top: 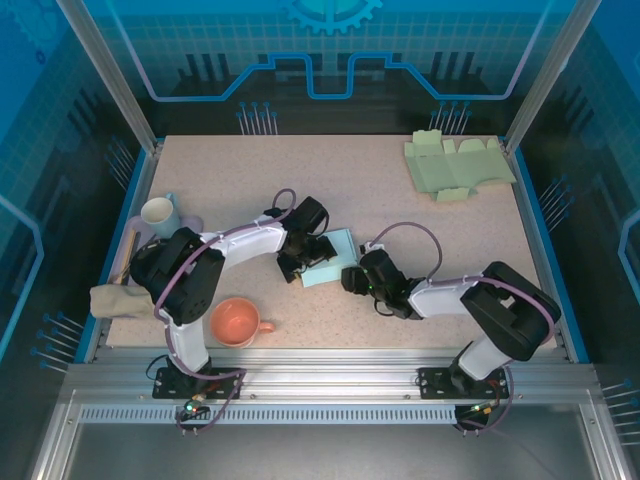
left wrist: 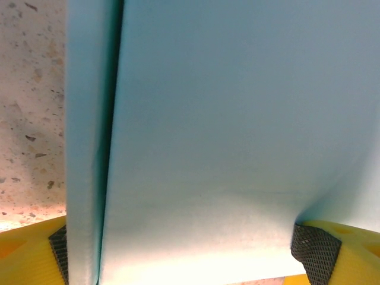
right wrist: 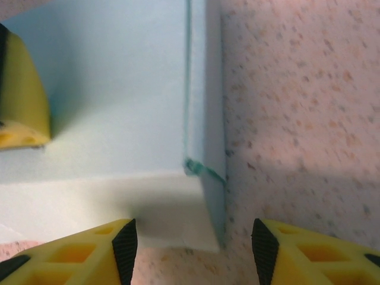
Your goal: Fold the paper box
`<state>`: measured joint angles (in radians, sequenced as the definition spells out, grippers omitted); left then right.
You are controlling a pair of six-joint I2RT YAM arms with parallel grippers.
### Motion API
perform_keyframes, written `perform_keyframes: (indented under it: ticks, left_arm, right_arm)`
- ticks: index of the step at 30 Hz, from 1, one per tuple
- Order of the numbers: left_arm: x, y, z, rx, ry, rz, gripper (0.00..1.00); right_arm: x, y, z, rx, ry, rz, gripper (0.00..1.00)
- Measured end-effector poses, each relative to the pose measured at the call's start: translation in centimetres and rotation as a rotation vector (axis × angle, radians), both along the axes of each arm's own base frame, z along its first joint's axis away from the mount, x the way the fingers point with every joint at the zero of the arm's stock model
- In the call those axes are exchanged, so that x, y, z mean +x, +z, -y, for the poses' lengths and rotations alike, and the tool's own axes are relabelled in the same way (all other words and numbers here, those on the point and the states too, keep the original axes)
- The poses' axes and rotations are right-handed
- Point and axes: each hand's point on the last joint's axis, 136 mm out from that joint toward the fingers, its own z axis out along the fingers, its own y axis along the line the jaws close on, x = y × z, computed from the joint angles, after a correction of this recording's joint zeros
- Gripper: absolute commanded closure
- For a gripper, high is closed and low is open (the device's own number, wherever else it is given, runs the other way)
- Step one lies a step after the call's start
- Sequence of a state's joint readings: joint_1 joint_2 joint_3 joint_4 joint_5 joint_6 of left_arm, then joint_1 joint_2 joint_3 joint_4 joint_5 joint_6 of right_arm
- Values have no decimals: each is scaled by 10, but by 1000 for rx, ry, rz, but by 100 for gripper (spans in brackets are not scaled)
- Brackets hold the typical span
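While the left gripper (top: 300, 262) straddles the pale-blue folded paper box (top: 330, 257) with jaws spread wide, the right gripper (right wrist: 193, 243) hangs released at its corner — tucking the side flap seemingly comes next.

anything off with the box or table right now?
Only a small thing: the light blue box has a nicked, slightly torn corner where its side flap meets the fold, seen in the right wrist view. The green flat boxes sit askew at the far right corner.

paper box (top: 330, 260) half under left gripper (top: 297, 262)
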<state>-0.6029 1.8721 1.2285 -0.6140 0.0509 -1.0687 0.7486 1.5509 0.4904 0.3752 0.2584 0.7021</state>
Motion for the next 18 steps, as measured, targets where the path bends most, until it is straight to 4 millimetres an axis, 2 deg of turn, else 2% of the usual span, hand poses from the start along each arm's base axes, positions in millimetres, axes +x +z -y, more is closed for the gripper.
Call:
perform_keyframes:
  ticks: [4, 7, 8, 10, 18]
  left_arm:
    - [0, 0, 0, 0, -2, 0, 8]
    - [0, 0, 0, 0, -2, 0, 8]
    - [0, 0, 0, 0, -2, 0, 8]
    - [0, 0, 0, 0, -2, 0, 8]
    - [0, -1, 0, -3, -1, -1, 8]
  right_arm:
    - [-11, 2, 11, 28, -41, -54, 60]
    - [-16, 12, 10, 86, -66, -77, 74]
    - [-17, 15, 9, 108, -72, -84, 80]
    - [-17, 17, 8, 144, -88, -104, 100]
    - [-10, 11, 4, 227, -117, -154, 100]
